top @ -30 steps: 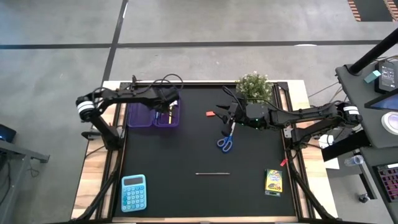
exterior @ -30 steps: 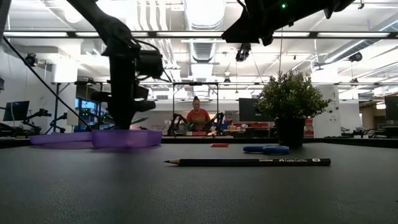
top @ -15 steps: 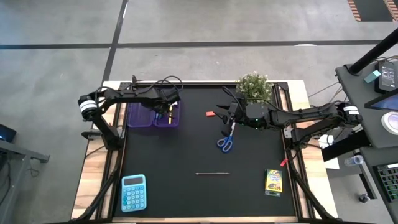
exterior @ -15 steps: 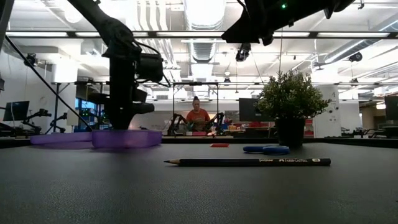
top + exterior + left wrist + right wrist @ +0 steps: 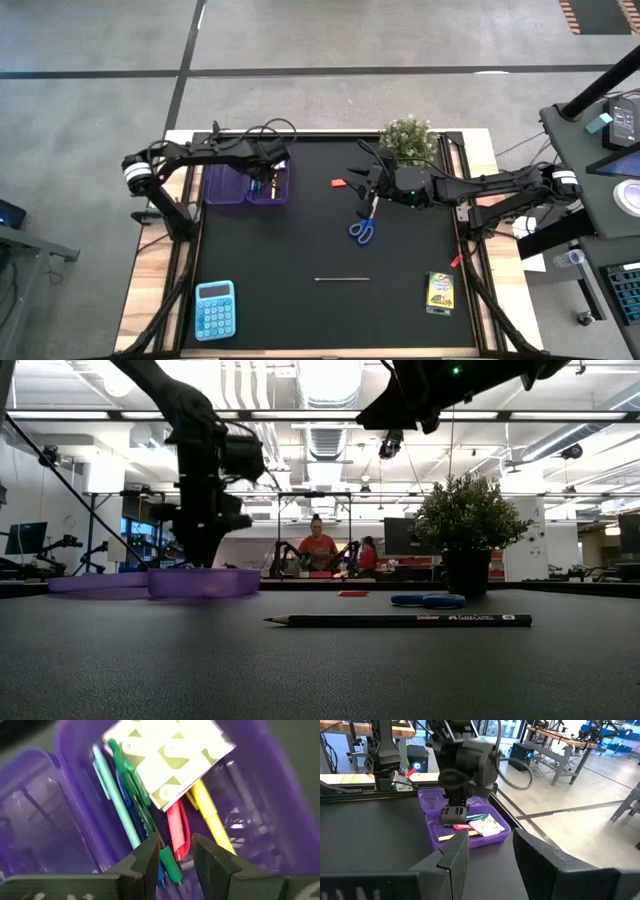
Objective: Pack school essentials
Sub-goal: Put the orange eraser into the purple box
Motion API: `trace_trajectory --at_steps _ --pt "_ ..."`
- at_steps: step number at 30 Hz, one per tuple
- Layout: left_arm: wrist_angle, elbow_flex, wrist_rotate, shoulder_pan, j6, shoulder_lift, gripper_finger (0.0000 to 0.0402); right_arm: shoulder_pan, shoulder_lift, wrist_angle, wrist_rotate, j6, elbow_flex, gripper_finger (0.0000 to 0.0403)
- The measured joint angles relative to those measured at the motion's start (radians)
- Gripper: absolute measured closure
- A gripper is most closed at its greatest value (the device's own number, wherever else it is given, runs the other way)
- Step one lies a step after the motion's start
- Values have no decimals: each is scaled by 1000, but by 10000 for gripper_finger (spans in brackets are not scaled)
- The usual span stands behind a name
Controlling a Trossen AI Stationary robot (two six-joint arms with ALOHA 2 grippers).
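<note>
Left wrist view shows the contents — green pen [image 5: 131,775], pink pen [image 5: 178,830], yellow pen [image 5: 210,817], white packet [image 5: 167,755] in translucent purple case [image 5: 280,795]. Left end effector [image 5: 173,855] points down over them, fingers spread, empty; right end effector [image 5: 487,851] hovers above blue-handled scissors [image 5: 363,228], spread.

The table carries one purple case [image 5: 247,185], one pair of scissors [image 5: 362,228], one pencil [image 5: 342,279], one crayon box [image 5: 440,292], one calculator [image 5: 215,309], one red eraser [image 5: 338,183] and one potted plant [image 5: 408,137].
</note>
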Motion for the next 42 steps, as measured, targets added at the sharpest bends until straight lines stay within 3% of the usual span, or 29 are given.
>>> trace_trajectory --at_steps 10,19,25,35,39,42 --pt "66 -10 -169 -101 128 -189 304 -19 2 -45 0 45 -1 259" --pt "426 -108 -183 -259 428 -349 304 -38 49 -47 -1 82 12 259" --pt "617 -220 -172 -315 519 -436 304 -50 130 -92 -3 127 64 259" --pt "696 -320 -173 -314 516 -556 304 -91 355 -567 -22 176 355 259" --pt "693 -323 -173 -314 516 -567 304 -122 465 -757 -23 113 508 259" --pt "683 -325 -173 -314 516 -567 304 -152 540 -858 -97 51 607 259"
